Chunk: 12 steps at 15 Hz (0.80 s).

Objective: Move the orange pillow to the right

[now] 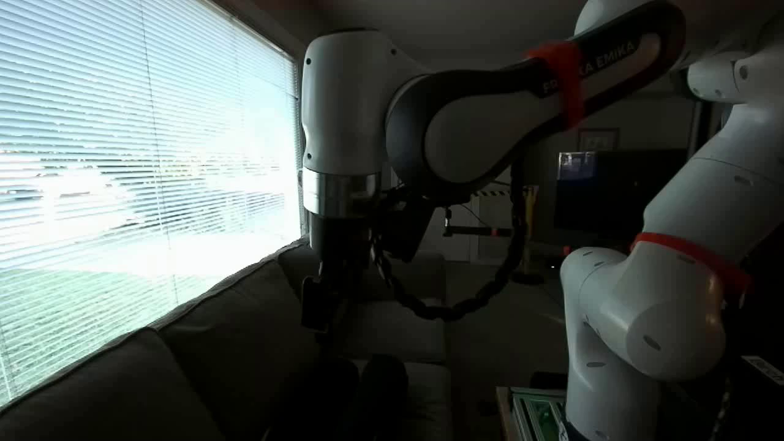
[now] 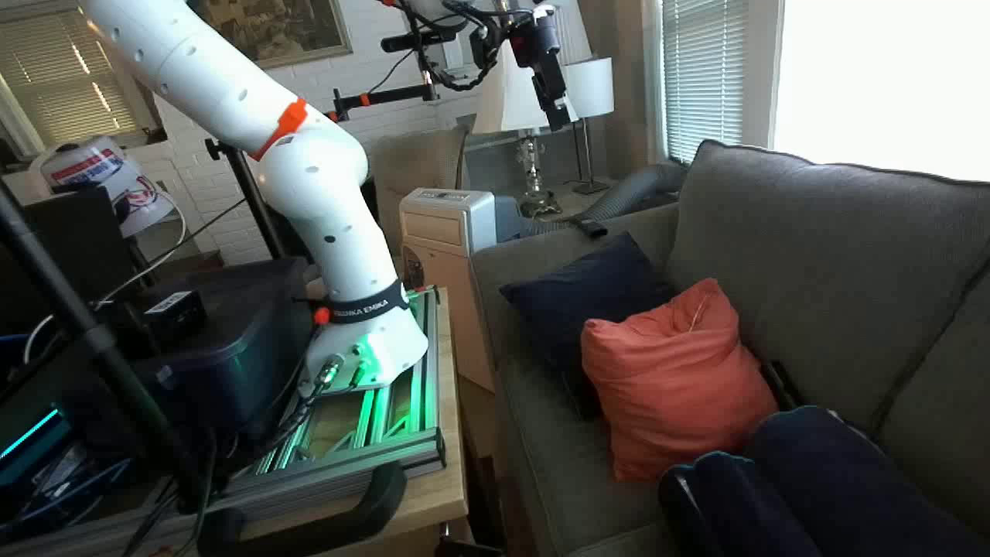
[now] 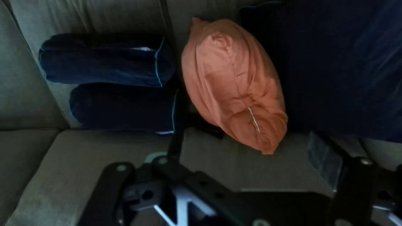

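The orange pillow [image 2: 677, 391] is plump and rumpled and rests on the grey couch, leaning towards the backrest. In the wrist view the orange pillow [image 3: 232, 81] lies between dark blue cushions, its lower corner pointing towards the jaws. I cannot make it out in the exterior view that faces along the window. My gripper [image 3: 251, 153] is open with its fingers wide apart and nothing between them. In an exterior view the gripper [image 2: 553, 97] hangs well above the couch, apart from the pillow. It shows as a dark shape in an exterior view [image 1: 321, 306].
A dark blue square pillow [image 2: 592, 282] lies beside the orange one, touching or nearly touching it. Two dark blue bolsters [image 3: 106, 59] lie on its other side. The couch backrest [image 2: 835, 255] rises behind, under a bright window [image 1: 153, 153]. A small dark object [image 3: 210, 127] lies by the pillow.
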Each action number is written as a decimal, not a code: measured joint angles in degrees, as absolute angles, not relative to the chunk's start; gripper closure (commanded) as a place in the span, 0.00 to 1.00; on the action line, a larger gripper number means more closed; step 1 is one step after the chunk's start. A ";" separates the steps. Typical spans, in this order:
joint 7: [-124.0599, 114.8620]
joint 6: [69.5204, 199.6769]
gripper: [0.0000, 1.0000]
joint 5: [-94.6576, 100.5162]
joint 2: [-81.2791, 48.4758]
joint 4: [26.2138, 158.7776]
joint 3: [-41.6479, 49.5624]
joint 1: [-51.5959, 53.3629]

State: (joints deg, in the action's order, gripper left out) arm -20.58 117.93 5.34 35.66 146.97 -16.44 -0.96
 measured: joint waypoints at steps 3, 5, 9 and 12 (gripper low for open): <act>-20.58 117.93 0.00 5.34 35.66 146.97 -16.44 -0.96; -20.58 117.93 0.00 5.34 35.66 146.97 -16.44 -0.96; -20.58 117.93 0.00 5.35 35.66 146.97 -16.33 -0.87; -25.53 117.80 0.00 9.70 34.84 147.88 -17.04 -2.44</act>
